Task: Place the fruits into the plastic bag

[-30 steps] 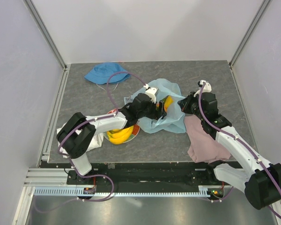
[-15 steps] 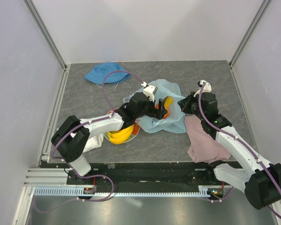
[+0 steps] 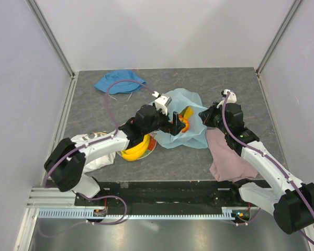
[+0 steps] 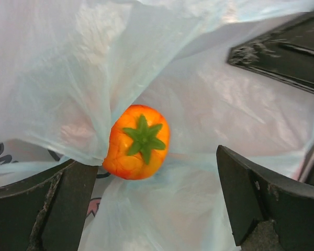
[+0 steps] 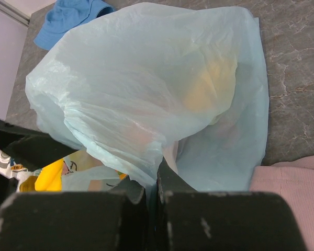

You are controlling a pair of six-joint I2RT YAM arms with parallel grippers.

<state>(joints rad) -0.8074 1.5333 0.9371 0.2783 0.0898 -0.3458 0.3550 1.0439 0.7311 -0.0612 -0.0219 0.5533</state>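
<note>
Grey table (image 3: 225, 83): orange-red fruit (image 4: 136, 141) lies on plastic bag (image 4: 209, 110) between spread left jaws.

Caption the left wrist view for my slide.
Open left pincer poised over an orange-red fruit nestled in the light-blue plastic bag.

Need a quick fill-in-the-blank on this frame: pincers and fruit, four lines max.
1. The left pincer hangs ___ over the orange fruit.
2. The right pincer is shut on the edge of the plastic ___.
3. The orange fruit has a ___ leafy cap.
4. The yellow ___ are not yet packed.
Missing words: open; bag; green; bananas.
</note>
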